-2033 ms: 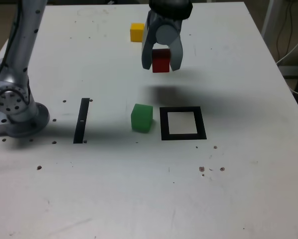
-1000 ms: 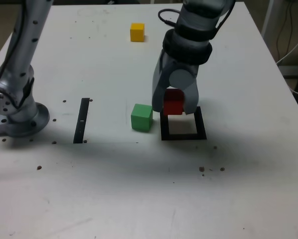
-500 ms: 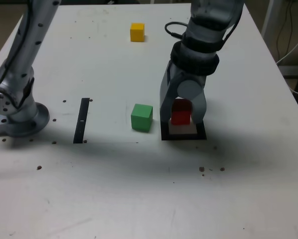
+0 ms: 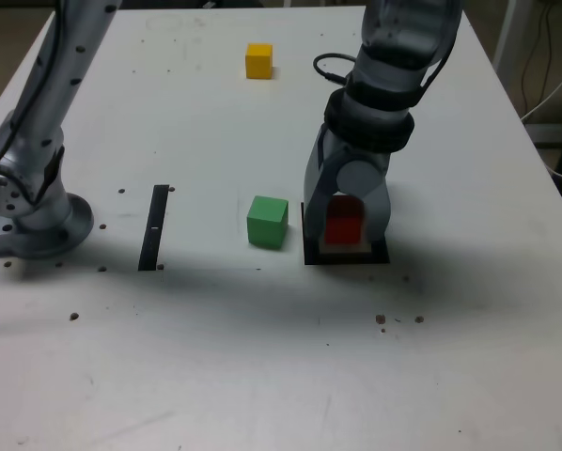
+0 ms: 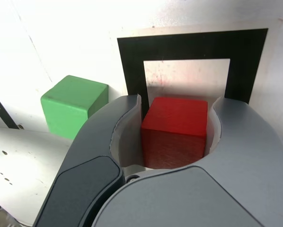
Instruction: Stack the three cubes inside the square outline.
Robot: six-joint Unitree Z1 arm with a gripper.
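1. Your gripper (image 4: 346, 228) points down over the square outline (image 4: 345, 256), its two grey jaws closed on the red cube (image 4: 343, 224) — one jaw on each opposite side face, as the wrist view shows with the gripper (image 5: 174, 127) wrapped around the red cube (image 5: 175, 131).
2. The red cube is a plain, matte block with crisp edges, narrower than the span of the jaws' curved shells. It sits square in the grip, top face level, its sides roughly parallel to the outline's sides. With all edges equal, it has no long axis to speak of.
3. In the wrist view the cube hangs over the near part of the square outline (image 5: 132, 61); the white centre and the far black band lie uncovered beyond it. You cannot tell from either view whether the cube's underside touches the table yet.
4. The green cube (image 4: 267, 222) rests on the white table (image 4: 262, 357) just beside the outline, on the exterior view's left of it and apart from the gripper. It is turned slightly, one flat face towards the camera. In the wrist view the green cube (image 5: 74, 105) lies close to the outer jaw shell.
5. The yellow cube (image 4: 258, 60) lies well apart, near the table's far edge.
6. A thin black strip (image 4: 155, 226) lies further to the exterior view's left, between the green cube and the arm's base (image 4: 32, 221).
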